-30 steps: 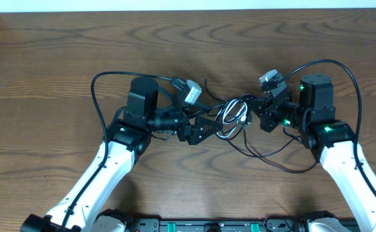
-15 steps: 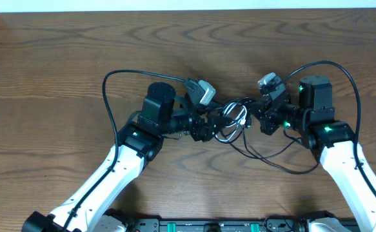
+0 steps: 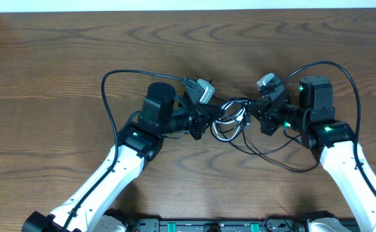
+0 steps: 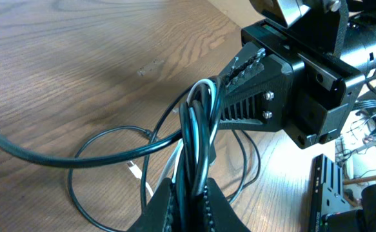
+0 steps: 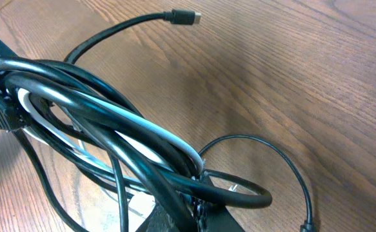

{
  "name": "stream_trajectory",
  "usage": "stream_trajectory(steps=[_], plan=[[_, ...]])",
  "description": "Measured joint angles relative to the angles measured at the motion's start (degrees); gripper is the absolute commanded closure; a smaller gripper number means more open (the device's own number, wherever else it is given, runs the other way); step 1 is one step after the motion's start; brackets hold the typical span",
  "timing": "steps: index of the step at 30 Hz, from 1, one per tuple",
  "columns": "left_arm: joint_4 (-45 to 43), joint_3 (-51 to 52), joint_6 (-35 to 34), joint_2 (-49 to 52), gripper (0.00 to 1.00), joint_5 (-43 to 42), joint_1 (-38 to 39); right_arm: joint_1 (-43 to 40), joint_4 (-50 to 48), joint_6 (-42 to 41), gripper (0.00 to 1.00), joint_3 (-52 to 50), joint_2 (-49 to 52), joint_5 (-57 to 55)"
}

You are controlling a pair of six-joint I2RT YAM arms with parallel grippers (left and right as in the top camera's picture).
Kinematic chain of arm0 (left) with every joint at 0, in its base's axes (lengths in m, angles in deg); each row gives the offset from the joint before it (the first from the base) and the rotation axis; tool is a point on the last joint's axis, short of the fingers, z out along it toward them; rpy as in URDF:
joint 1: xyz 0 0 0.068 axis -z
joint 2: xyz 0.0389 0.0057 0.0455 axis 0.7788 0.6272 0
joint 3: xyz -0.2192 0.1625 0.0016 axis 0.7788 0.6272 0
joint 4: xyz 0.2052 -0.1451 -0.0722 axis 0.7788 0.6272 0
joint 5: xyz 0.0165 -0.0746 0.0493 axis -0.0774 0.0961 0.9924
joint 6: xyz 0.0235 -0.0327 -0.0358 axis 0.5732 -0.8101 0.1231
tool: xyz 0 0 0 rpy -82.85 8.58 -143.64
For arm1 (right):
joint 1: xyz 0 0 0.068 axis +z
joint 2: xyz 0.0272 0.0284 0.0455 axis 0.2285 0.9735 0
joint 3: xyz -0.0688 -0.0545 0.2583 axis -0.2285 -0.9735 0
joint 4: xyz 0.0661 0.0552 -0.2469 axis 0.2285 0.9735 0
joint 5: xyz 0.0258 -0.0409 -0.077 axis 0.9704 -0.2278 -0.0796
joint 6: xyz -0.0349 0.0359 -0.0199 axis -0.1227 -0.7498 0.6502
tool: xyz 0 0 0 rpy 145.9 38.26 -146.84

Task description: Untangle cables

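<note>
Facing each other near the middle of the wooden table (image 3: pixel 59 58), both grippers clamp the same bundle of cables (image 3: pixel 234 122). The left gripper (image 3: pixel 215 120) is closed on the left end of the bundle, and the right gripper (image 3: pixel 255 111) is closed on its right end. The cables, black ones and one white, stretch between them. Loose black loops lie on the table, and one plug end (image 5: pixel 182 17) rests apart.

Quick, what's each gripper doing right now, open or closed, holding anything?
Left gripper: closed on the tangled bundle of thin black and white cables.
Right gripper: closed on the same bundle.
</note>
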Motion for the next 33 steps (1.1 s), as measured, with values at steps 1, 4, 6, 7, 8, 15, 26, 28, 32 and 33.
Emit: stream_trajectory(steps=[1,4,6,7,8,15,26,28,32,33], plan=[[0.0,0.0,0.0,0.0,0.92,0.15,0.0,0.0,0.09,-0.02,0.99,0.0,0.0,-0.17],[-0.02,0.0,-0.2,0.0,0.92,1.55,0.02,0.0,0.44,-0.04,0.99,0.0,0.0,-0.42],[-0.02,0.0,-1.16,0.0,0.92,3.67,0.11,0.0,0.44,-0.04,0.99,0.0,0.0,-0.55],[0.0,0.0,-1.86,0.0,0.92,5.2,0.15,0.0,0.46,-0.04,0.99,0.0,0.0,-0.66],[0.0,0.0,-2.89,0.0,0.92,7.1,0.15,0.0,0.44,-0.07,0.99,0.0,0.0,-0.98],[0.02,0.0,-5.86,0.0,0.92,11.67,0.24,0.0,0.66,-0.13,0.99,0.0,0.0,-1.66],[0.02,0.0,-10.54,0.0,0.92,18.18,0.28,0.0,1.95,-3.19,0.99,0.0,0.0,-6.62],[0.04,0.0,-11.02,0.0,0.93,19.02,0.33,0.02,2.58,-3.43,0.99,0.0,0.0,-7.61],[1.18,0.0,-14.29,0.0,0.93,23.56,0.39,0.02,3.1,-4.17,0.99,0.0,0.0,-9.53],[1.44,0.0,-15.45,0.0,0.93,24.72,0.37,0.02,3.13,-4.28,0.99,0.0,0.0,-9.62]])
